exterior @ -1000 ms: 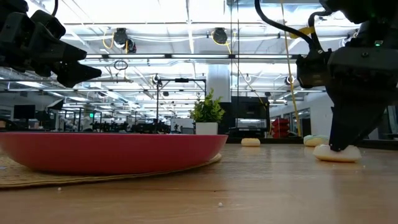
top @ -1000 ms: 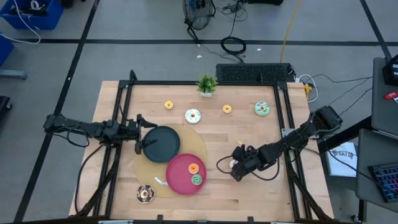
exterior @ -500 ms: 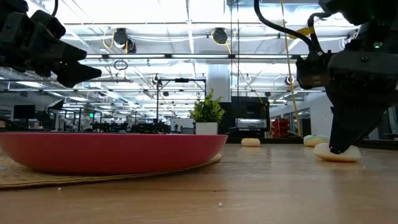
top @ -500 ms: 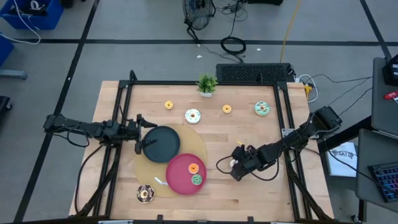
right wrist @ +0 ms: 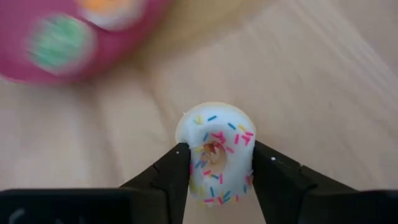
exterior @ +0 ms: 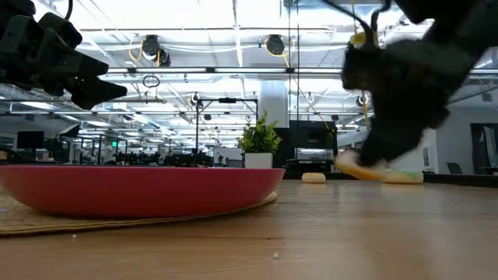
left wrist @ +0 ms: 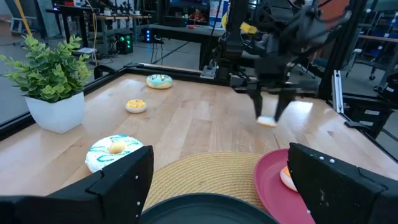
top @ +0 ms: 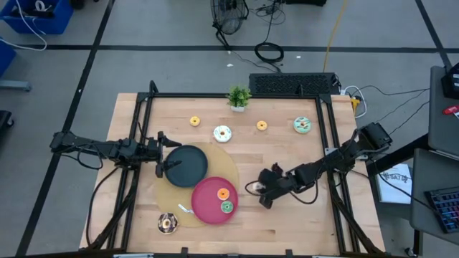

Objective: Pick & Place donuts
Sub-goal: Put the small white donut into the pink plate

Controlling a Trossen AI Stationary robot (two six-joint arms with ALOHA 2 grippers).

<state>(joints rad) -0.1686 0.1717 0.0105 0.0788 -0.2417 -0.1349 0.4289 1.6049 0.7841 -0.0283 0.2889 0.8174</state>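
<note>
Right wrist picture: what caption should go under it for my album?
The right gripper pinches a white sprinkled donut between its fingers, above the table near the pink plate.

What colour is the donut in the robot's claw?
White icing with coloured sprinkles on the donut, seen best in the right wrist view.

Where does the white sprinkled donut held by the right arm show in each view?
High view: the white sprinkled donut is in the right gripper, just right of the pink plate.
Low view: at right, lifted off the wood.
Left wrist view: centre, between dark fingers above the table.
Right wrist view: centre, pinched between the fingers.
Shared landmark: the pink plate.
</note>
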